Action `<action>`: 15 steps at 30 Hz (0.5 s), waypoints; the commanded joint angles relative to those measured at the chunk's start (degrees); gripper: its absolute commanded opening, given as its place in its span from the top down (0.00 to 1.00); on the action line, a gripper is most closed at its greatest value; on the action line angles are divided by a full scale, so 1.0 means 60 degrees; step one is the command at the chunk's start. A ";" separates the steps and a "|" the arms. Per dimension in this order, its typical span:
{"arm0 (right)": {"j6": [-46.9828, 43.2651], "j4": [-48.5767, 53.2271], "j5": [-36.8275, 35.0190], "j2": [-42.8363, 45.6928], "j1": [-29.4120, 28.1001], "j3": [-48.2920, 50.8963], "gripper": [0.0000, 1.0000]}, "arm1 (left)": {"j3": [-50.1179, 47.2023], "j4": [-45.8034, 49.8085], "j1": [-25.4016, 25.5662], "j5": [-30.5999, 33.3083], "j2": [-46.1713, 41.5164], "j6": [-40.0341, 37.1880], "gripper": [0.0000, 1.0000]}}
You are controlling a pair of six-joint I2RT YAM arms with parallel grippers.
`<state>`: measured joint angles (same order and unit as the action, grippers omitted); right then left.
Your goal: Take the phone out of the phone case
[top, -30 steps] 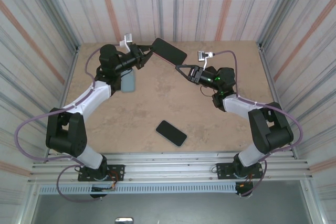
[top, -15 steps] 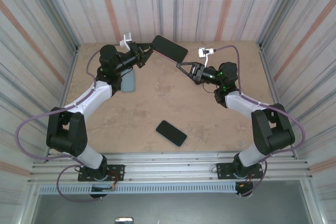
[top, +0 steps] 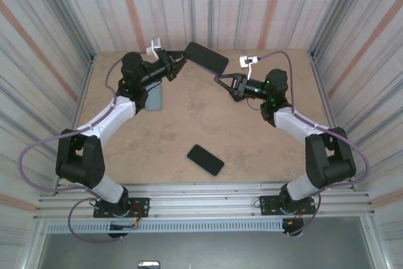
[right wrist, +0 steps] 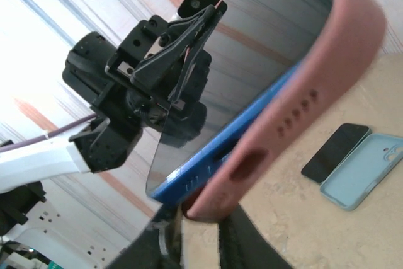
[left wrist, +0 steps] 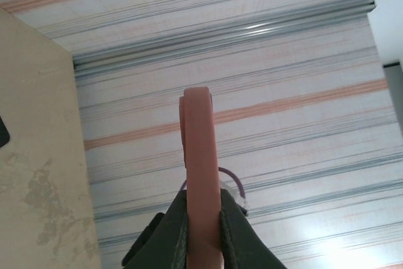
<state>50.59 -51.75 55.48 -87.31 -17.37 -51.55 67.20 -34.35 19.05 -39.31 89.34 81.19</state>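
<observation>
Holds the pink phone case point(right wrist: 302, 102) aloft over the far side of the table point(top: 189, 118) with the left gripper point(top: 179, 64) pinched tight on one end, blue-edged phone point(right wrist: 217, 155) partly lifted out at the other, and flanks that end with the right gripper point(right wrist: 198, 234), grip there impossible to tell.

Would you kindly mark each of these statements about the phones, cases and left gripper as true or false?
1. The left gripper is clamped on the pink case. True.
2. The pink case lies flat on the table. False: it is held up in the air.
3. The blue phone is fully out of the pink case. False: one edge stands proud, but the rest sits in it.
4. A light blue case lies on the table. True.
5. A dark phone lies near the arm bases. True.
</observation>
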 commanded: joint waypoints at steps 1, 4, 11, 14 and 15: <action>-0.0452 0.0541 -0.0286 0.0218 0.0266 -0.0011 0.75 | 0.0613 0.0611 0.0107 -0.1252 -0.0665 -0.1338 1.00; -0.0822 0.0697 0.0184 0.0445 0.0439 0.0066 0.63 | 0.0864 0.1132 -0.0155 -0.1479 -0.0710 -0.2316 1.00; -0.4425 0.3971 0.1212 0.1384 0.0550 -0.0205 0.43 | 0.2147 0.3532 -0.0385 -0.3176 -0.0583 -0.6352 1.00; -0.6606 0.6142 0.1527 0.1612 0.0507 -0.0638 0.41 | 0.2558 0.4476 -0.0526 -0.4059 -0.0492 -0.8138 1.00; -0.7348 0.6924 0.1607 0.1635 0.0479 -0.0829 0.40 | 0.2666 0.4727 -0.0585 -0.4301 -0.0482 -0.8659 1.00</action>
<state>23.44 -25.85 61.80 -79.24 -14.17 -53.32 79.68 -11.84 16.56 -56.34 88.79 44.60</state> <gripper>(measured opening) 0.595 0.135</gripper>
